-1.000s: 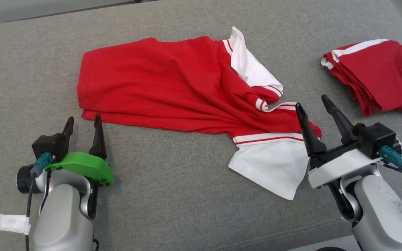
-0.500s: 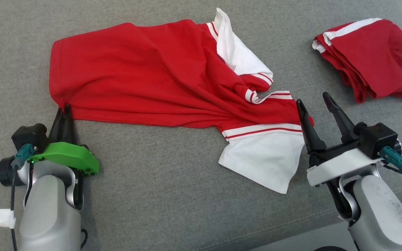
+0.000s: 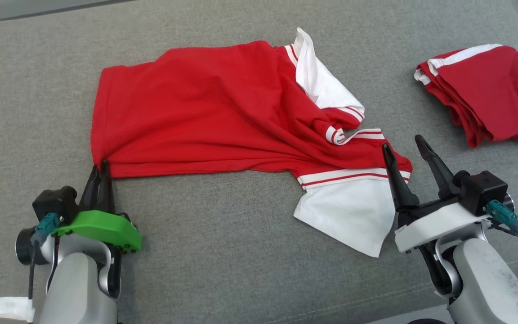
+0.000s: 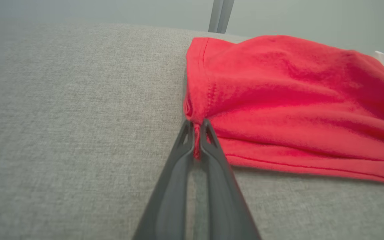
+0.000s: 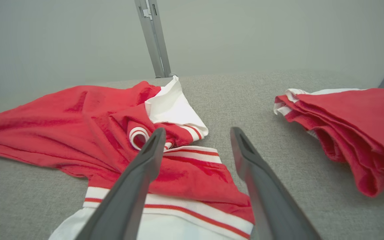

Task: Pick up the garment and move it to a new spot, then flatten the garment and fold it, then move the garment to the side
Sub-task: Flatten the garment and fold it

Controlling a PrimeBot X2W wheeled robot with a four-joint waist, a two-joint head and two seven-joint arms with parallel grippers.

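The garment is a red shirt with white, red-striped sleeves, lying crumpled across the grey cushion. My left gripper is shut on the garment's near left hem corner; in the left wrist view the dark fingers pinch a fold of red cloth, with the left gripper at the corner. My right gripper stands open above the garment's right sleeve end. The right wrist view has the right gripper over the striped red sleeve, fingers apart and nothing between them.
A second red garment, folded with a white stripe, lies at the far right of the cushion and appears as the red pile in the right wrist view. Metal posts stand behind the cushion. Bare grey fabric lies in front of the shirt.
My left gripper moved up to the garment's left hem corner and shut on it. The corner is now drawn toward me. The right gripper stayed open.
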